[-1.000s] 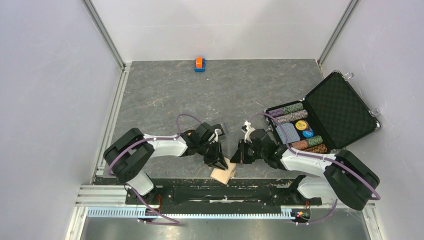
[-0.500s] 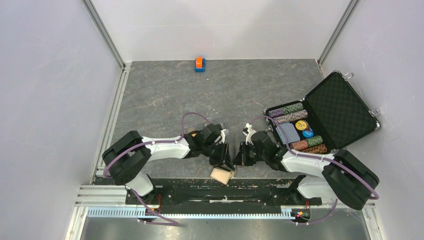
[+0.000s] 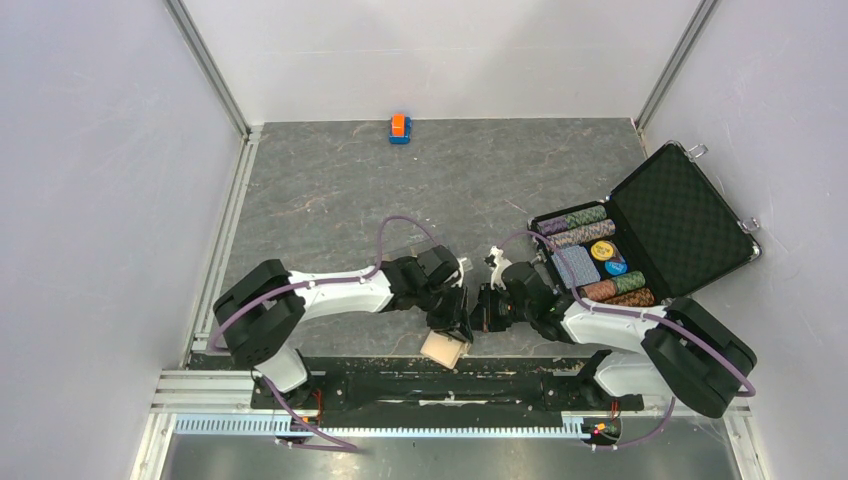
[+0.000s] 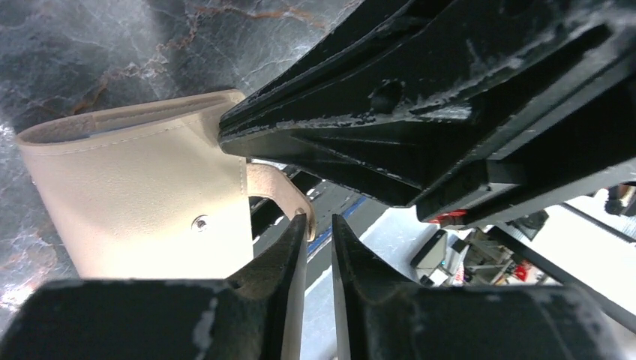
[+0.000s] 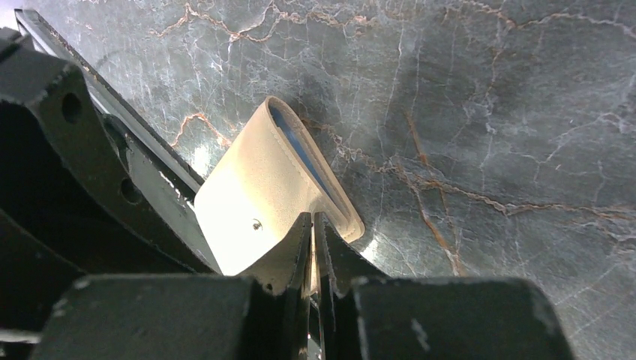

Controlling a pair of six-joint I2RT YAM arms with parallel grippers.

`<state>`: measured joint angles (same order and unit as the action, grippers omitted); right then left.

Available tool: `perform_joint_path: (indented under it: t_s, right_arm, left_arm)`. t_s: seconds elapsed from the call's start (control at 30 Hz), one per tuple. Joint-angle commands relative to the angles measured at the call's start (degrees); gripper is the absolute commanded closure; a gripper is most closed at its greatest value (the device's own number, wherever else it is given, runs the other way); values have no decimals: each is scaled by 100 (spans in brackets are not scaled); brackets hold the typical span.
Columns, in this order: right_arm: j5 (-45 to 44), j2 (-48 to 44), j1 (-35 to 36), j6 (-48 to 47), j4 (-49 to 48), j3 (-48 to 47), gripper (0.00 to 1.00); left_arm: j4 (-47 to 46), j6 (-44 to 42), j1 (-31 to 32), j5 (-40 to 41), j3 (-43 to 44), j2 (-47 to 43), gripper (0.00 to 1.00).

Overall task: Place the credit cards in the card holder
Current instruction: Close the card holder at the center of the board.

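— What has moved since a second ago?
— Mostly the left arm. Its left gripper (image 3: 458, 325) has come to the right, closer to the card holder (image 3: 443, 348) and to the other arm.
— Where does the holder lie?
— At the near edge of the tabletop (image 3: 330, 190), about the middle. Its tab (image 4: 274, 191) reaches out over that edge.
— And the left jaws?
— They stand a little apart, with nothing between them. The tip of the tab is just at one finger.
— Is any card inside?
— A light blue card (image 5: 300, 146) shows in the open mouth of the holder.
— And the right gripper (image 5: 313, 219)?
— Its jaws are closed on one wall of that mouth.
— What is further right?
— A black case (image 3: 680, 215) stands open at the right edge, with poker chips (image 3: 585, 232) in it.
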<state>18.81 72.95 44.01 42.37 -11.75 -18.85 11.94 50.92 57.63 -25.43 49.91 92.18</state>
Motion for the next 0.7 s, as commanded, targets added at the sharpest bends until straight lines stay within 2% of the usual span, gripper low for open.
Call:
perform_joint_path:
  t_s: [0.0,0.23,0.67]
  right_arm:
    - [-27,136,11,-165,144,109,94]
    - [-10,151,12,-161,119,88,93]
    - [-35,108,11,-259,204,82,95]
  left_arm:
    - [676,-490,161,418,354,158,78]
    - [1046,-609,227,721,468,159,98]
    - [1471,-627,199,1703,441,-408,98]
